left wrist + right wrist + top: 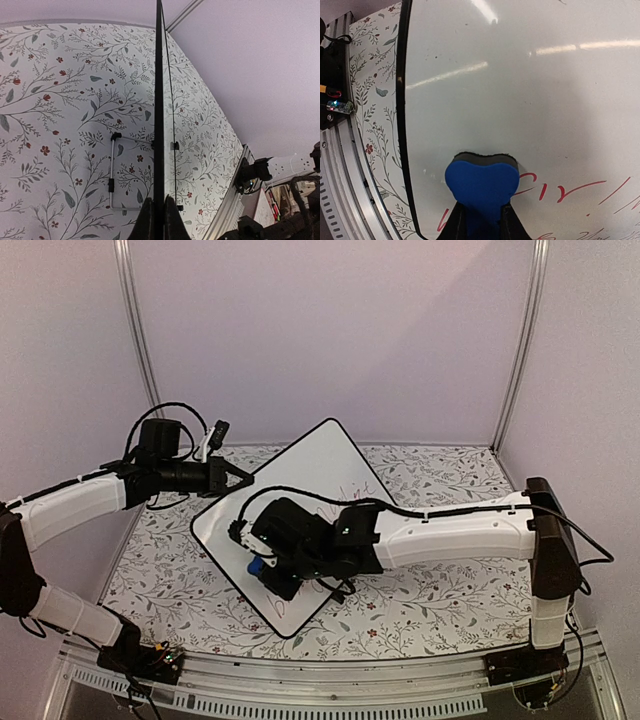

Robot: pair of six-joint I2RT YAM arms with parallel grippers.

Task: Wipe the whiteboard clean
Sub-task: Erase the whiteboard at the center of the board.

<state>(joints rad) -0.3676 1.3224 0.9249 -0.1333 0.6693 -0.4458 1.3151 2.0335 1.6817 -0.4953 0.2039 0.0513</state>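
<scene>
The whiteboard (315,465) is held at a tilt, turned like a diamond, over the floral table, with red marker writing (570,190) across its middle. My left gripper (240,477) is shut on the board's upper-left rim. In the left wrist view that rim (159,100) runs edge-on straight up from between the fingers of the left gripper (160,212). My right gripper (262,570) is shut on a blue eraser (481,182). The eraser's dark felt face is pressed on the whiteboard (520,75) near its lower-left rim, just beside the red strokes. The surface beyond the eraser is white.
A floral cloth (440,590) covers the table around the board. A thin wire bracket (112,170) shows beside the board's edge. An aluminium rail (330,670) with the arm bases runs along the near edge. Plain walls close in the back and sides.
</scene>
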